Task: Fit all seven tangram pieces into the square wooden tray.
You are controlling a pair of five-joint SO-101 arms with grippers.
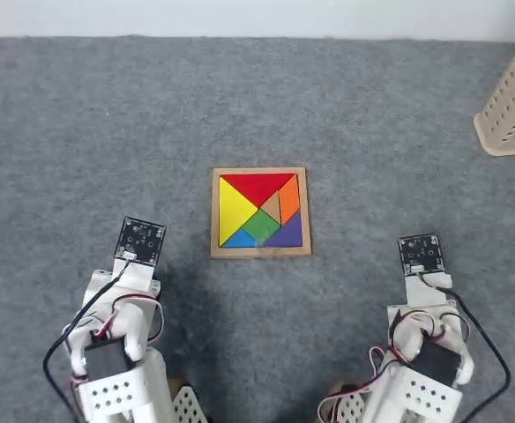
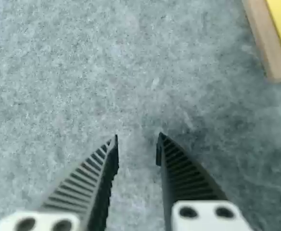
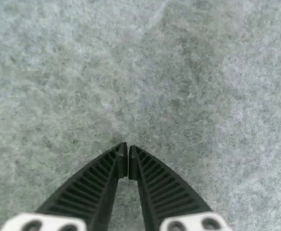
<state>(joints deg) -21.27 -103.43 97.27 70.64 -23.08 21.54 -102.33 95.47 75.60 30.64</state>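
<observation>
Left gripper [image 2: 136,139] empty, fingers slightly spread, over bare grey mat [image 2: 83,72] near a tray corner. Right gripper [image 3: 128,147] pressed together, empty, also over mat. Square wooden tray [image 1: 215,211] lies ahead, between the arms; all seven tangram pieces [image 1: 259,211] look seated inside. Risk: a stray sweep toward the tray could shove it or pop a piece loose

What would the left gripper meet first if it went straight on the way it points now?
Most likely only the grey mat: the left gripper, open, points at bare mat, and the wooden tray lies off to one side of that line. Depth is hard to judge.
</observation>
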